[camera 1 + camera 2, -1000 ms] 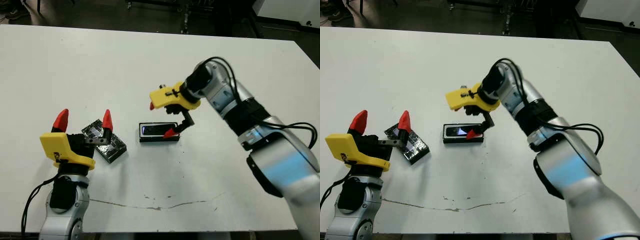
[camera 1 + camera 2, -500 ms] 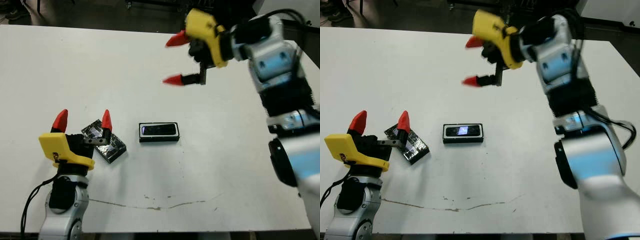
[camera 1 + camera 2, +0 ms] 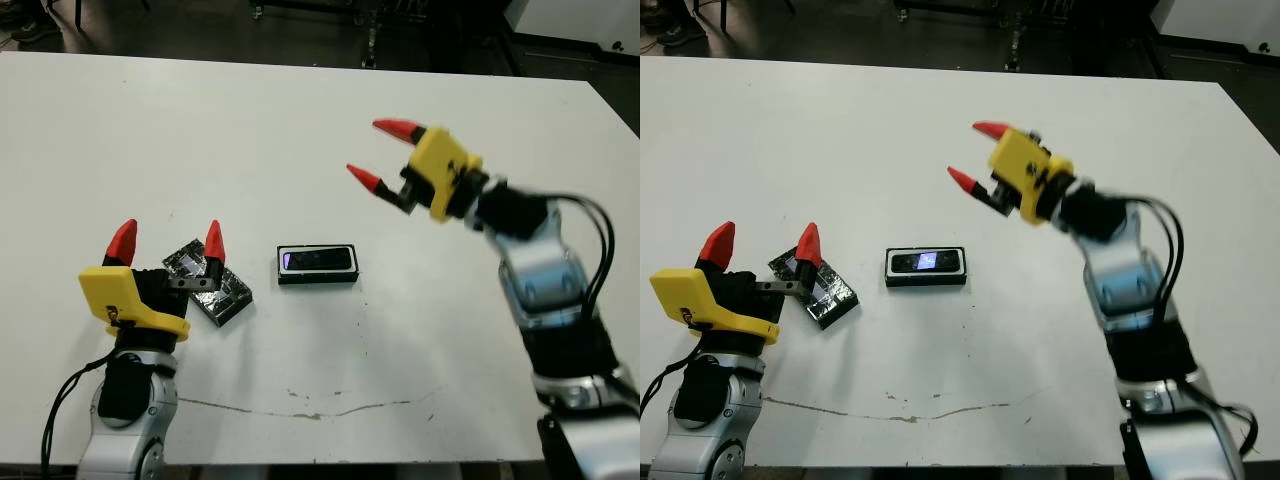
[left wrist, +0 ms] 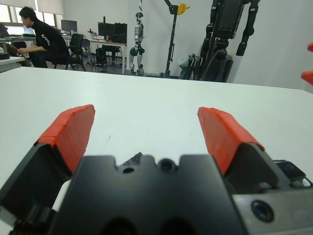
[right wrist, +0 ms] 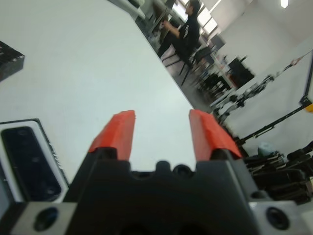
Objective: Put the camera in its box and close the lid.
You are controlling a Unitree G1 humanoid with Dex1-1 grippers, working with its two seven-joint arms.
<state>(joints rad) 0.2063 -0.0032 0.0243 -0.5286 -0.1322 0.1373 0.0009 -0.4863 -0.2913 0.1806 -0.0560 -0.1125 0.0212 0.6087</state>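
The camera point(image 3: 320, 260) lies in its box point(image 3: 318, 277); my right claw point(image 3: 385, 154) hovers released, far-right of it, empty.

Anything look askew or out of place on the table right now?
Only the glossy speckled black lid: it lies skewed beside the open left tool, not on the black-walled box, which already holds the slim matte-black camera. The open right tool is empty.

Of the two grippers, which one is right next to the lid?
The left gripper: its open jaws sit just beside the glossy speckled lid. The right gripper is raised apart, beyond the box that holds the camera.
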